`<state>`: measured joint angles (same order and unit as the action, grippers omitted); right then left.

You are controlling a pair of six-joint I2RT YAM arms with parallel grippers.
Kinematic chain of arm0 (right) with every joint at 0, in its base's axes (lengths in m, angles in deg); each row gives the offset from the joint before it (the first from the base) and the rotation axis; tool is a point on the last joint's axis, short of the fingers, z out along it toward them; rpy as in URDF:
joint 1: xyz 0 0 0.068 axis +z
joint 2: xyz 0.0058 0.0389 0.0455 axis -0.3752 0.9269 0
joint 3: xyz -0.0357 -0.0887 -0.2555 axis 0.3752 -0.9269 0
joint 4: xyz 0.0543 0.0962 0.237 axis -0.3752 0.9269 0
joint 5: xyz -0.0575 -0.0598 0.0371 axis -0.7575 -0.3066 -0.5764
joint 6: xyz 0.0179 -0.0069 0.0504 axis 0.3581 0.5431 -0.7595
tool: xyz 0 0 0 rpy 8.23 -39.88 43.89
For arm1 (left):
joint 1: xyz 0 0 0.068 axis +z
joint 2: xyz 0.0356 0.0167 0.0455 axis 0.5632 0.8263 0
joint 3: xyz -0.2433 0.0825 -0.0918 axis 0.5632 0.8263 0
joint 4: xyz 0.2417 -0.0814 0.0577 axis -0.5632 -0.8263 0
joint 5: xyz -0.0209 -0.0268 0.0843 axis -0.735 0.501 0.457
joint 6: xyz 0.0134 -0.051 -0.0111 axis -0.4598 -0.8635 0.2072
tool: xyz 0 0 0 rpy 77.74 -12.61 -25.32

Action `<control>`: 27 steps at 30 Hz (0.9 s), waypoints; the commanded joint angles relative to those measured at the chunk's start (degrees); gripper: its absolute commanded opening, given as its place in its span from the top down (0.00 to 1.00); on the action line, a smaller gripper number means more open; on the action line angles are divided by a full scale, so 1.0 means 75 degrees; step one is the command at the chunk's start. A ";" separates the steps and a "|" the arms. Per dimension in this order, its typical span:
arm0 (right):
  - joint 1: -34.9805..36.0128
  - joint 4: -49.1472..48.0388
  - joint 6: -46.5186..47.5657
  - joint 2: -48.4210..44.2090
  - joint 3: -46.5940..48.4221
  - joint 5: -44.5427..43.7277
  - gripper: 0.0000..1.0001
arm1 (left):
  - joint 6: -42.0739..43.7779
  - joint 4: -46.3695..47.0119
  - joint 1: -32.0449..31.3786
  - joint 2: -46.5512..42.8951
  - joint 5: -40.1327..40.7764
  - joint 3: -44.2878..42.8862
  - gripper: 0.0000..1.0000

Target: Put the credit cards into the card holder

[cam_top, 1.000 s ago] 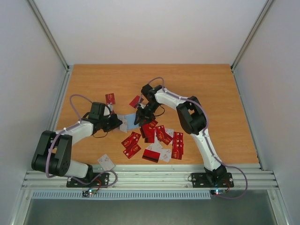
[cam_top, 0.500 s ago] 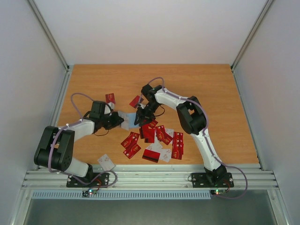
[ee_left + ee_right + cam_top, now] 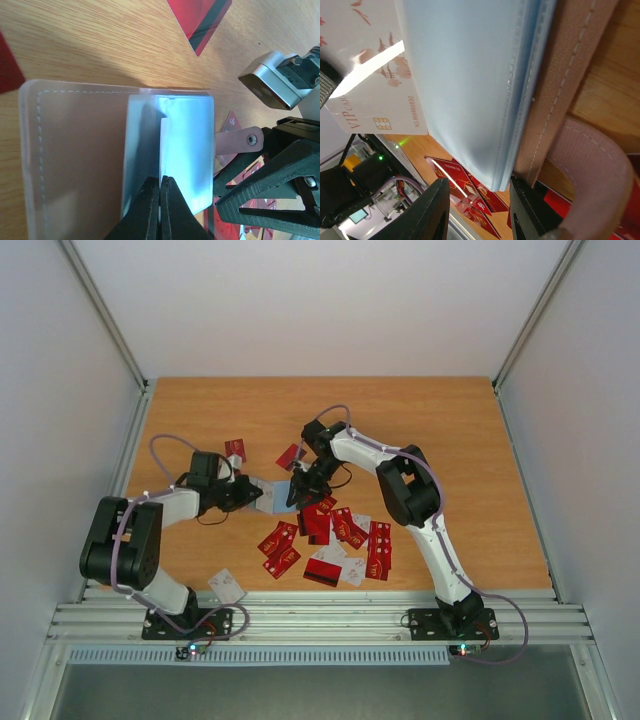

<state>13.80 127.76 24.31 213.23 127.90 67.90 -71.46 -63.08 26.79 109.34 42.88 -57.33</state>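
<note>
Left wrist: the card holder (image 3: 75,150) lies open, my left gripper (image 3: 160,182) pinched shut on a white card (image 3: 187,145). My right gripper (image 3: 479,187) straddles its far edge, fingers partly apart; gripping or not, I cannot tell. Credit cards (image 3: 340,535) lie scattered beside the holder.

A wood-grain worktop (image 3: 440,430) fills the middle of a booth, with plain white walls (image 3: 320,300) on the far side, left and right. Slim aluminium posts (image 3: 105,315) rise from the far corners. Along the near edge runs a ribbed aluminium rail (image 3: 330,618), then a white slotted strip (image 3: 320,654) and a dull grey panel (image 3: 320,690). The light is soft and even.
</note>
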 commanded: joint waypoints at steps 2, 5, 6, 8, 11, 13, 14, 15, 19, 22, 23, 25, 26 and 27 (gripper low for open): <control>0.0015 0.0201 0.0106 0.0387 0.0063 -0.0300 0.65 | 0.0173 0.0637 0.0014 0.0367 -0.0561 -0.0188 1.00; 0.0013 0.0184 0.0094 0.0399 0.0061 -0.0291 0.65 | 0.0160 0.0700 0.0014 0.0379 -0.0667 -0.0177 1.00; 0.0021 0.0181 0.0088 0.0406 0.0064 -0.0283 0.65 | 0.0153 0.0700 0.0012 0.0379 -0.0669 -0.0174 1.00; 0.0015 0.0175 0.0082 0.0422 0.0075 -0.0282 0.65 | 0.0136 0.0664 0.0011 0.0372 -0.0672 -0.0199 1.00; 0.0014 0.0169 0.0082 0.0433 0.0072 -0.0274 0.65 | 0.0101 0.0689 0.0013 0.0401 -0.0673 -0.0206 1.00; 0.0006 0.0169 0.0088 0.0436 0.0073 -0.0271 0.65 | 0.0078 0.0756 0.0008 0.0474 -0.0670 -0.0207 1.00; 0.0014 0.0170 0.0083 0.0444 0.0072 -0.0260 0.65 | 0.0068 0.0823 0.0013 0.0521 -0.0670 -0.0189 1.00; 0.0012 0.0175 0.0082 0.0447 0.0067 -0.0259 0.65 | 0.0048 0.0899 0.0008 0.0568 -0.0670 -0.0180 1.00; 0.0006 0.0180 0.0082 0.0443 0.0056 -0.0251 0.65 | -0.0079 0.1170 0.0013 0.0696 -0.0609 -0.0139 1.00; 0.0018 0.0178 0.0082 0.0429 0.0019 -0.0241 0.65 | -0.0150 0.1277 0.0012 0.0740 -0.0528 -0.0157 1.00; 0.0015 0.0172 0.0082 0.0435 0.0014 -0.0236 0.65 | -0.0162 0.1284 0.0009 0.0754 -0.0509 -0.0169 1.00; 0.0015 0.0170 0.0082 0.0436 -0.0006 -0.0235 0.65 | -0.0200 0.1299 0.0012 0.0750 -0.0474 -0.0188 1.00; 0.0021 0.0159 0.0082 0.0436 -0.0014 -0.0235 0.65 | -0.0226 0.1305 0.0014 0.0733 -0.0451 -0.0186 1.00; 0.0016 0.0152 0.0072 0.0436 -0.0026 -0.0235 0.65 | -0.0256 0.1325 0.0011 0.0712 -0.0433 -0.0183 1.00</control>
<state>13.58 128.13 24.29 213.65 128.27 68.49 -72.62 -56.59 26.81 113.93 38.38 -57.68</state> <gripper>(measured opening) 0.347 0.024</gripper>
